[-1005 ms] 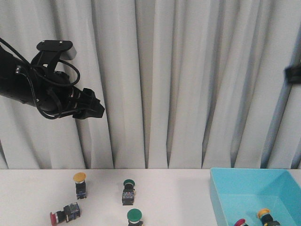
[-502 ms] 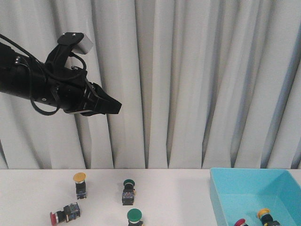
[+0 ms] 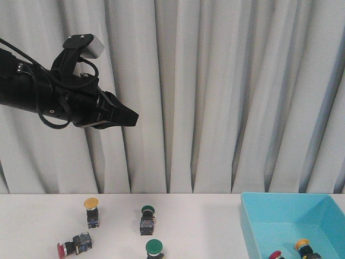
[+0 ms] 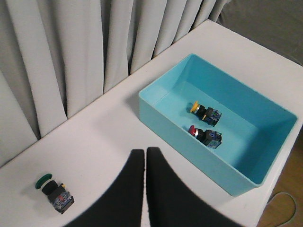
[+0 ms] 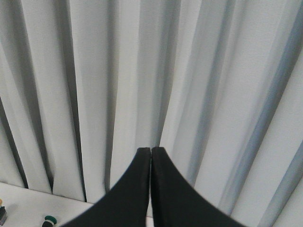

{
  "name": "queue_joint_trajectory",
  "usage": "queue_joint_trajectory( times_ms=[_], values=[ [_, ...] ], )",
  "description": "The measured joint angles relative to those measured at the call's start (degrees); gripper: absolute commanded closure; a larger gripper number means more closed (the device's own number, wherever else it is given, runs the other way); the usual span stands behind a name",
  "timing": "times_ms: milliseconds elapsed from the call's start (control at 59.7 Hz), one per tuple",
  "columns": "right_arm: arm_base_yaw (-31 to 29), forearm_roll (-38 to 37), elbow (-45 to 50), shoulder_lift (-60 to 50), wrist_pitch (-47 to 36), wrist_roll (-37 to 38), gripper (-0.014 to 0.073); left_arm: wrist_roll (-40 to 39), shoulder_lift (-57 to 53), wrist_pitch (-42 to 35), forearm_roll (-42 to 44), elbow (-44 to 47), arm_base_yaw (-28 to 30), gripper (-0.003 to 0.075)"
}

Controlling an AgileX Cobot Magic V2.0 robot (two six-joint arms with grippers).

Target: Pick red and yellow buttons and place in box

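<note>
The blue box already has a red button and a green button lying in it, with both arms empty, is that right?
Not quite. The left wrist view shows the box holding a red button and a yellow button, not a green one. The rest stands: both jaws are shut on nothing.

A staged lab bench. A bare white table [image 3: 43, 210] stands before pleated grey curtains [image 3: 215, 91]. Industrial push-button switches [image 3: 91, 211] lie scattered on it.

The box [image 4: 246, 163] looks like smooth turquoise plastic, slightly glossy; the bench [image 4: 109, 137] is matt white, and the curtain [image 3: 215, 97] is soft pleated cloth.
</note>
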Motion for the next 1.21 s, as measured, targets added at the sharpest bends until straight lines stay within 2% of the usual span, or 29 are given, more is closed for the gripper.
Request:
queue_joint_trajectory(
  times_ms=[603,737,887,1005,1105,1206],
  values=[
    [0.00,0.00,0.00,0.00,-0.04,0.00,0.0603,0.00,0.00,-0.24,0.94,0.00,-0.46,0.0726],
    [0.00,0.12,0.00,0.00,-0.04,0.00,0.0603,-2.87,-2.47,-2.47,13.03,0.20,-2.97,0.0726],
    [0.00,0.16,0.00,0.00,-0.04,0.00,0.0603,-15.83,-11.82,-4.16,32.16,0.27,-5.66,0.0726],
    [0.00,0.16,0.00,0.00,-0.04,0.00,0.0603,-20.35,-20.41,-4.15,42.36,1.65,-5.95,0.0726],
    [0.00,0.16,0.00,0.00,-0.04,0.00,0.0603,-21.08,-28.42,-7.58,47.71,8.73,-5.95,0.0726],
    [0.00,0.16,0.00,0.00,-0.04,0.00,0.0603,-21.33,-38.68,-18.11,49.51,21.59,-5.90,0.0726]
  ],
)
